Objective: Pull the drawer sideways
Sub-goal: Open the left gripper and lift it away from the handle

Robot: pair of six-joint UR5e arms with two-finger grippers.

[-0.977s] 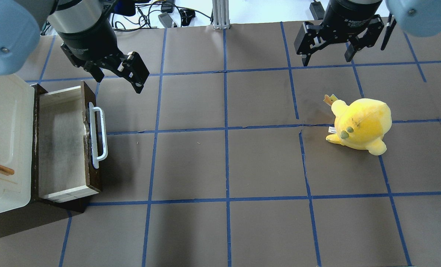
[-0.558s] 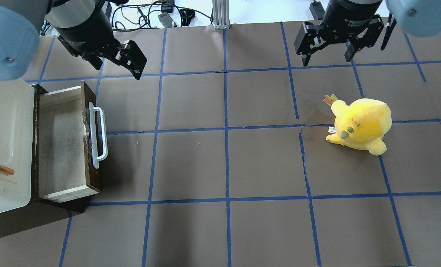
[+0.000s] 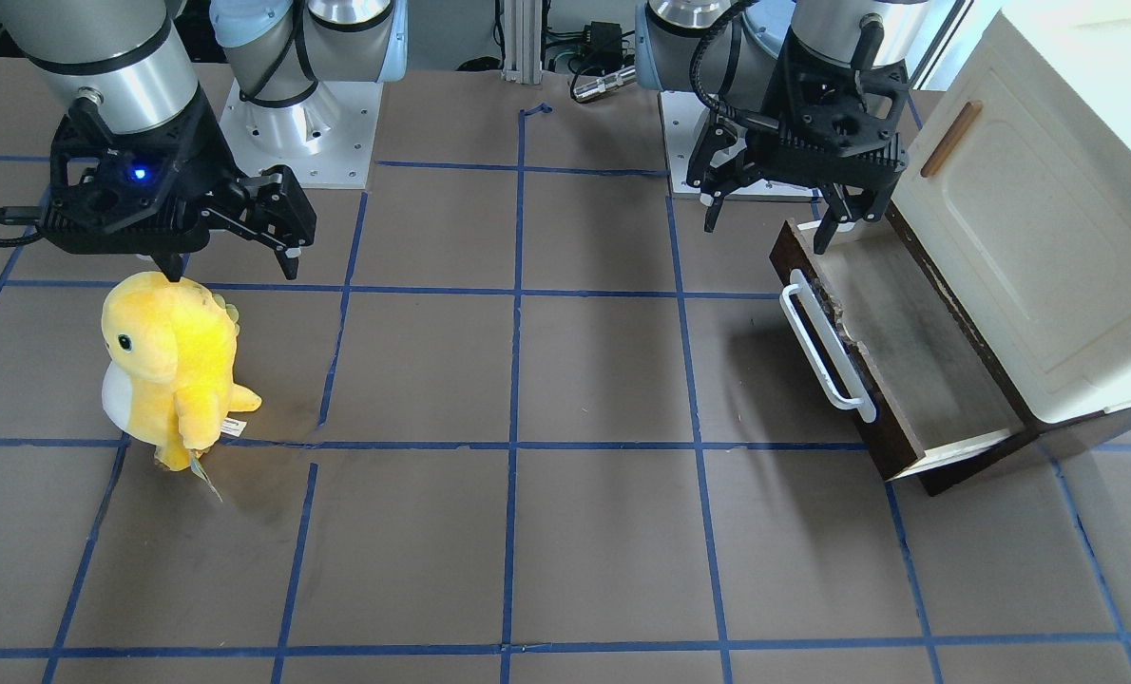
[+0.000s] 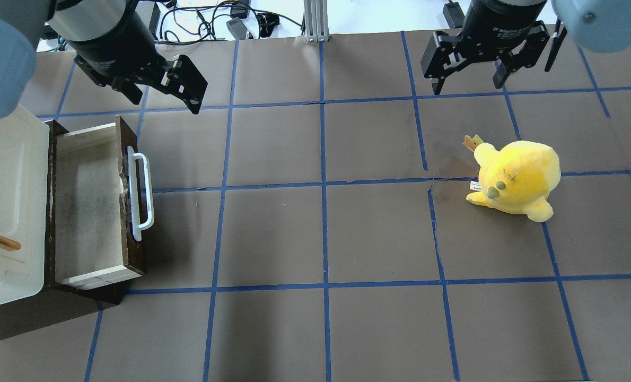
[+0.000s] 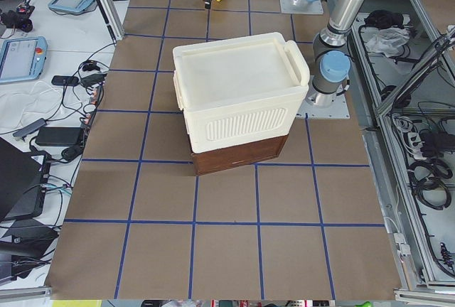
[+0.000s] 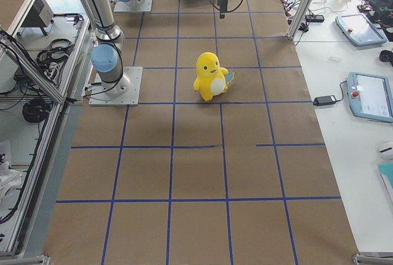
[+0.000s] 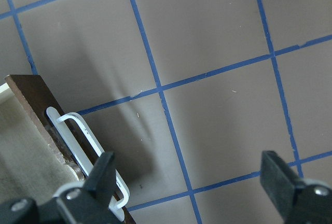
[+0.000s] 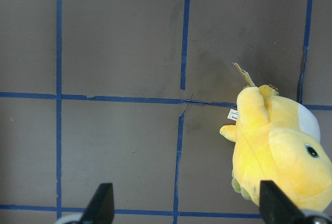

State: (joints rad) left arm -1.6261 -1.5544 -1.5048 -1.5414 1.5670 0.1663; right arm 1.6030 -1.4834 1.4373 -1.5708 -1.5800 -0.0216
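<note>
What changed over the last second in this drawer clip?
The left gripper, open and empty, drew back from the handle of the drawer, toward the top edge of the overhead view. Nothing was grasped or let go. The drawer, pulled open, the right gripper and the yellow plush toy stayed where they were.

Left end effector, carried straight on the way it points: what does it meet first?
The left end effector would probably reach bare table mat first, just beside the drawer handle.
</note>
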